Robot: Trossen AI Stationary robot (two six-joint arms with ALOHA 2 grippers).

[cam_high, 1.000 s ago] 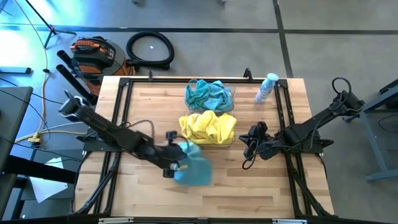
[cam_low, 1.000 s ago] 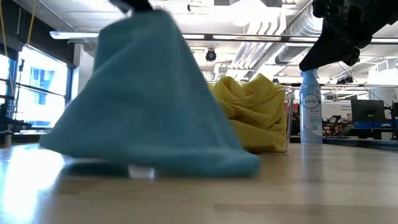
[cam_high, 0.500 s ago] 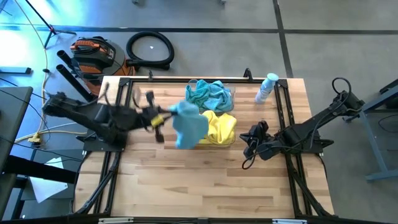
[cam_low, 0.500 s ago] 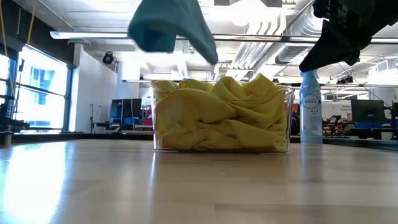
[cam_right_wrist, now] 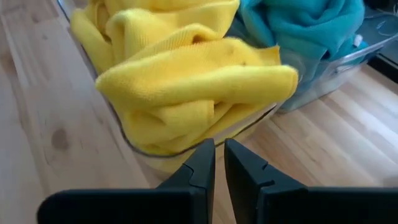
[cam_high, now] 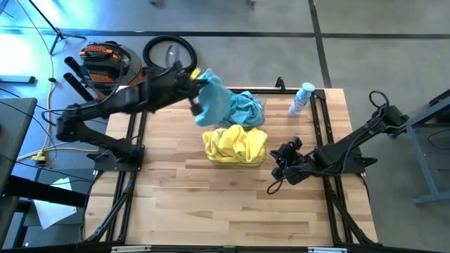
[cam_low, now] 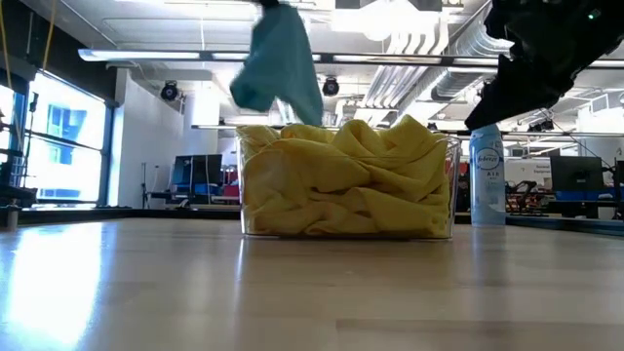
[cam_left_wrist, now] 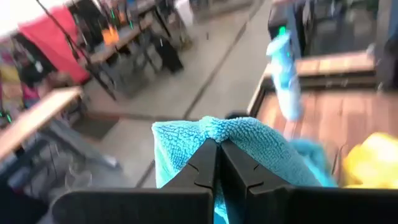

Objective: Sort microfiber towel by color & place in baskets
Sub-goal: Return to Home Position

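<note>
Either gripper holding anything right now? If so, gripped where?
Left gripper pinches a teal-blue towel by a bunched fold, and the rest of the cloth hangs below. Right gripper holds nothing, its fingers together.

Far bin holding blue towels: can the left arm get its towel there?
Probably yes: the left claw, shut on a blue towel, hangs above that bin's edge with nothing between them.

Teal towel (cam_left_wrist: 255, 144) between pinched fingers (cam_left_wrist: 201, 170)
</note>
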